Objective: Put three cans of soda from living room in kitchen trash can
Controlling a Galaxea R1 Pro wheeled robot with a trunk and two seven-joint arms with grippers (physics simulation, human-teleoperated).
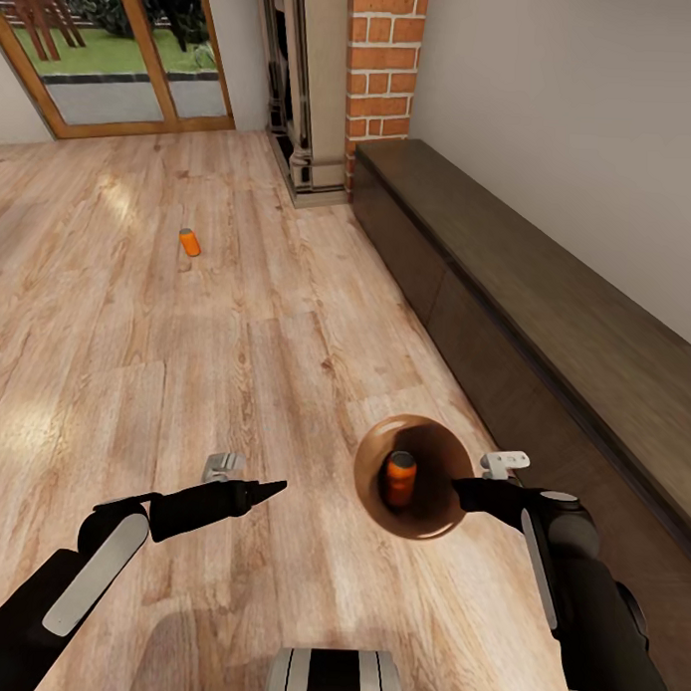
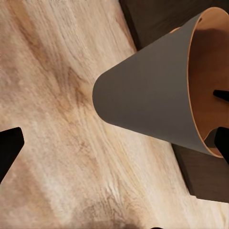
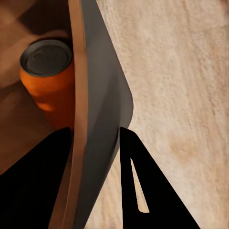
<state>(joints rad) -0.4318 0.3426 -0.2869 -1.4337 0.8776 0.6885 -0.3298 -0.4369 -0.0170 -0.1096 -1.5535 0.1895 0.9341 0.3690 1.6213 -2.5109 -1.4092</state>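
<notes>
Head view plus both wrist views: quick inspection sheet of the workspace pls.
Surface: wood floor, bare planks.
Job's things: trash can held off the floor at its rim, one orange can inside it; second orange can on the floor, far ahead toward the glass door. No blue can seen.
Clutter: nothing seen.
Grippers: right gripper shut on the trash can's rim wall, one finger inside, one outside; left gripper holds nothing, pointing toward the trash can; open or shut cannot be told.
Cables: nothing seen.
Surroundings: long dark bench along the right wall, brick fireplace, glass door to a garden.
</notes>
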